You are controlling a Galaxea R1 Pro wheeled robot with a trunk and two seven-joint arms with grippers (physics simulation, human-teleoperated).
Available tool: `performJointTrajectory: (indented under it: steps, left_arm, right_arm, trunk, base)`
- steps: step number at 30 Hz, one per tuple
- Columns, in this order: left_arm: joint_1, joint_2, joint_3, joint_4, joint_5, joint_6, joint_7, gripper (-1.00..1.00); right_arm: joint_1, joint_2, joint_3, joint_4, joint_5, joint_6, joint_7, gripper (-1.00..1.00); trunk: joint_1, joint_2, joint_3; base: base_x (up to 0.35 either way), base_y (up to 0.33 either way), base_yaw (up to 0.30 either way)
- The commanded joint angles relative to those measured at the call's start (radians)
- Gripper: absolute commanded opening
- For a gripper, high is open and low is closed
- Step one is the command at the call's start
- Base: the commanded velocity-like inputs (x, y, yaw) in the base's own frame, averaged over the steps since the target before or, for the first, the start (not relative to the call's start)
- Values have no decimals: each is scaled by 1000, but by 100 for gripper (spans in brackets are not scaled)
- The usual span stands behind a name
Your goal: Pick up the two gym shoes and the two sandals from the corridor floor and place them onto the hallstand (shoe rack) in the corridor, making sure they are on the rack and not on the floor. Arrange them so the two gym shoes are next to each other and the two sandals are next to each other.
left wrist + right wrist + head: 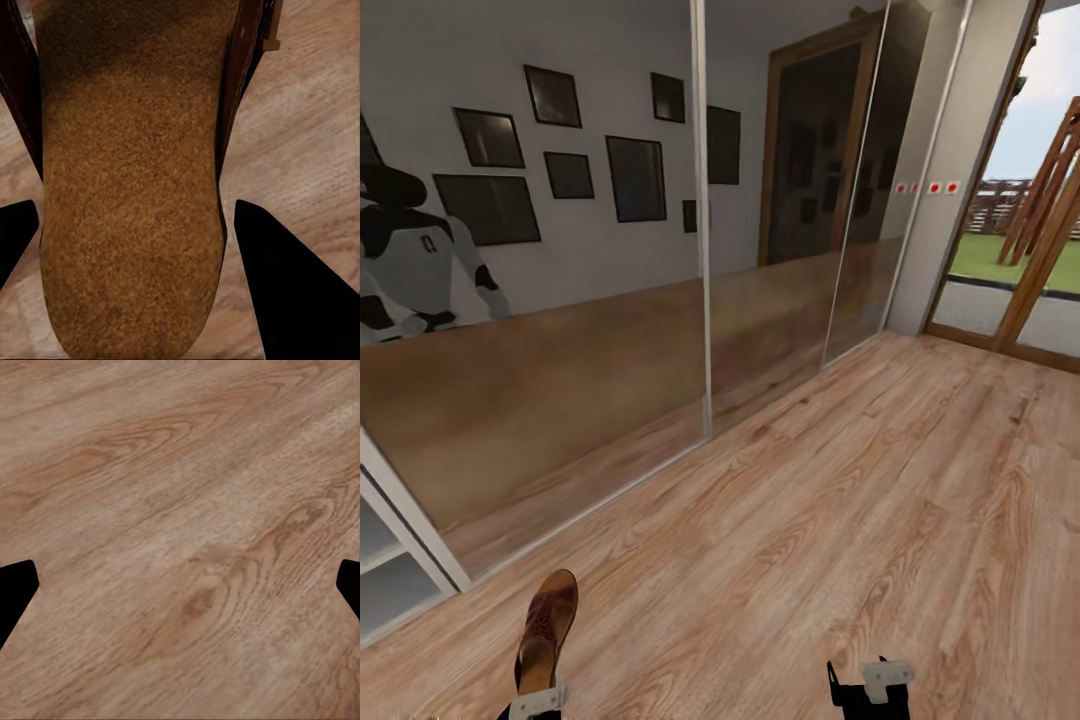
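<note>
While a sandal [547, 628] is clamped lengthwise in the left gripper [537, 702] at lower left, the right gripper [870, 685] is held wide over bare floor [840, 500].

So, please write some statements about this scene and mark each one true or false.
1. The left claw has a sandal between its fingers. True.
2. The right claw holds a sneaker. False: it is open, with only the wood floor under it.
3. A mirrored sliding door stands ahead on the left. True.
4. The floor is grey tile. False: it is light brown wood plank.
5. Grass is visible outside at the far right. True.
</note>
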State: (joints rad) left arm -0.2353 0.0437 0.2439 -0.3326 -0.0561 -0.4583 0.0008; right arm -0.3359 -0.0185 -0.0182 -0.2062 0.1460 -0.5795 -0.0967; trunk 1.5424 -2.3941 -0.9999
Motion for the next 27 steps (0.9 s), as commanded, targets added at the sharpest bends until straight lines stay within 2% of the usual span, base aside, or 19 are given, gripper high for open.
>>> performJointTrajectory:
  steps: [1,7,27]
  left_arm:
    - [-1,-1,5,1,-8,-3,1,-100]
    - [-1,-1,5,1,-8,-3,1,-100]
    - [-1,-1,5,1,-8,-4,1,-100]
  right_arm:
    - [0,1,-2,1,11,-2,-8,100]
    - [0,9,-2,1,12,-2,-8,100]
    - [0,9,-2,1,12,-2,-8,100]
  trunk:
    - [0,0,-1]
    - [0,0,-1]
    - [0,0,-1]
  base:
    - [2,-2,259]
    - [1,-1,271]
    - [0,0,277]
